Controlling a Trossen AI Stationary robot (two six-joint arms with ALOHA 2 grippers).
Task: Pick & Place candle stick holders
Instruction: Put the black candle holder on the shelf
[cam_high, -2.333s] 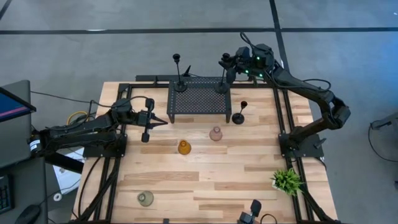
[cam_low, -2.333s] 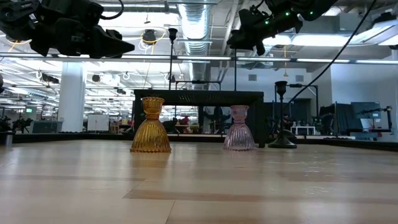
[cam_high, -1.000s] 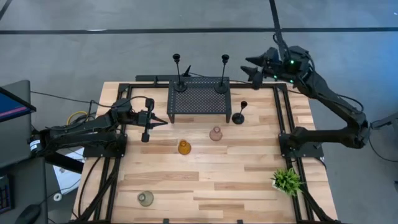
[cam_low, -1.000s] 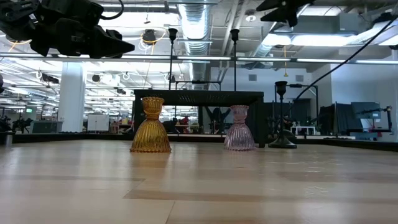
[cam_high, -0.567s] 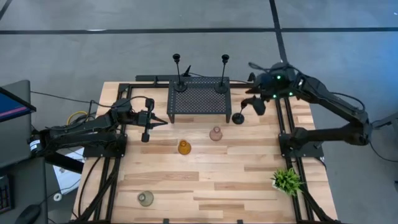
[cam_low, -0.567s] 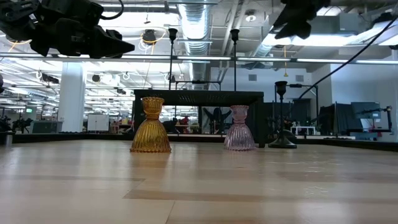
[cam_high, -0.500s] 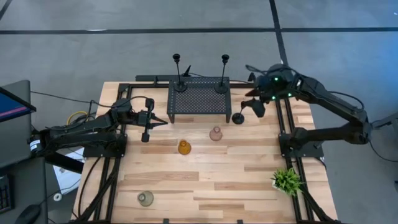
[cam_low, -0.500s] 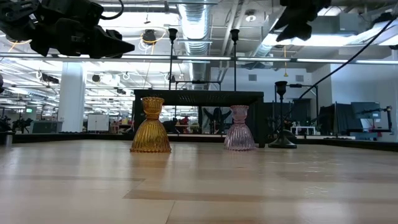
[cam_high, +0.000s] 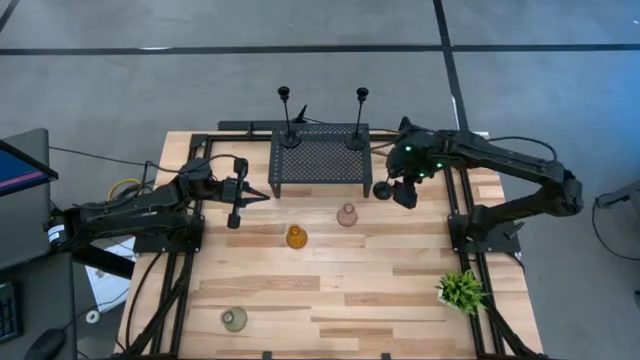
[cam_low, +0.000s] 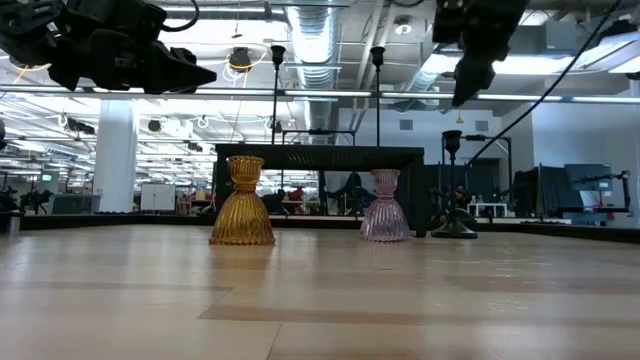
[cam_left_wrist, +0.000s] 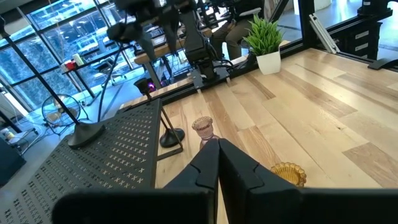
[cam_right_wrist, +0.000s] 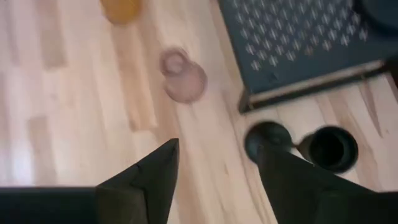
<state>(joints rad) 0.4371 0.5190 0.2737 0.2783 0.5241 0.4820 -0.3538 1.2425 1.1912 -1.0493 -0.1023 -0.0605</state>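
Nearest the camera's edge of the table (cam_high: 300, 300), well away from the black perforated rack (cam_high: 320, 160), sat the grey-green holder (cam_high: 234, 319), alone. Closer to the rack, the amber holder (cam_high: 295, 237) and the pink holder (cam_high: 347, 215) stood upright just in front of it, apart from each other. And there was the right gripper (cam_high: 400, 190), fingers (cam_right_wrist: 149, 171) spread wide and holding nothing, hovering over the third slim black holder (cam_high: 383, 188) beside the rack's right end! On the rack itself, two slim black holders (cam_high: 289, 135) (cam_high: 357, 138) stood upright at its far edge. Off to the rack's left, the left gripper (cam_high: 262, 196) hung above the table, fingers (cam_left_wrist: 208, 162) pressed together, empty.
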